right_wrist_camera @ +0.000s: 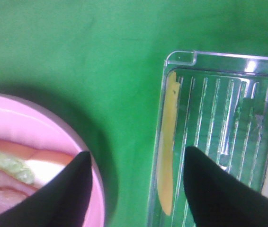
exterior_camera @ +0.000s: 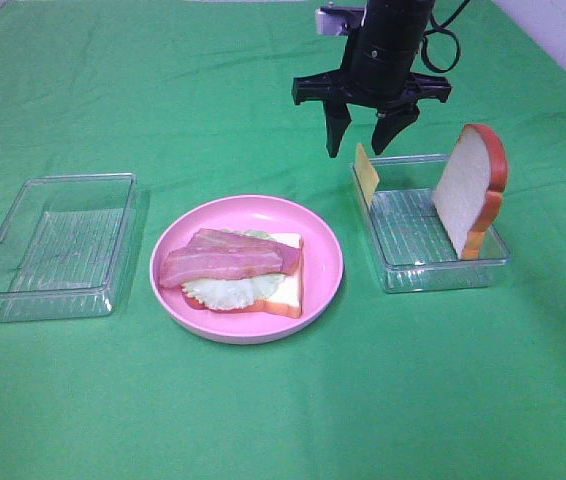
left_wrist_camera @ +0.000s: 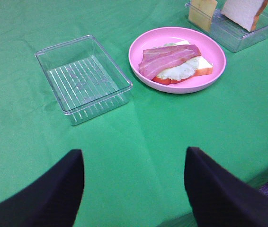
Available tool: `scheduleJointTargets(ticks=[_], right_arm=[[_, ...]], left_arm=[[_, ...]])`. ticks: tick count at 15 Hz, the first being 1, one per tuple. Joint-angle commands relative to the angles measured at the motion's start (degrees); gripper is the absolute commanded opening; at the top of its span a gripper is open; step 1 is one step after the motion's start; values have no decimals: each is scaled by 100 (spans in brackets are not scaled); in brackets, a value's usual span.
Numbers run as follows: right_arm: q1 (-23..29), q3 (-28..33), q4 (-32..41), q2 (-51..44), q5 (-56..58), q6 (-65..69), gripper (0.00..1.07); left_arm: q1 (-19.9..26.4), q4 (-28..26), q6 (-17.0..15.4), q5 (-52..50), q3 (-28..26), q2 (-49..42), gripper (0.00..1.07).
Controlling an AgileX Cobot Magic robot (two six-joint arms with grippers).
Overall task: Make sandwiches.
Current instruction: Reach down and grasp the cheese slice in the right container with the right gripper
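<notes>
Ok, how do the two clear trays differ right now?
The left tray is empty; the right tray holds a cheese slice and a bread slice, both propped upright. The right gripper hangs open above the right tray, not the left tray. Both are clear, ribbed, rectangular, flanking the pink plate.

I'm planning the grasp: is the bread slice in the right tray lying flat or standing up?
Standing up: the bread slice rests on its edge, tilted, at the right end of the tray.
</notes>
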Motion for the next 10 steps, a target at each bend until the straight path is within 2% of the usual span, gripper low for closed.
scheduleJointTargets(ticks=[1, 3, 10], right_arm=[[-23, -34, -212, 183, 281, 57, 54], [-23, -34, -241, 183, 275, 57, 49], [-23, -34, -241, 189, 281, -34, 49]], left_arm=[[-11, -34, 11, -57, 6, -126, 60], [-11, -34, 11, -57, 6, -126, 60], [-11, -34, 11, -57, 6, -126, 60]])
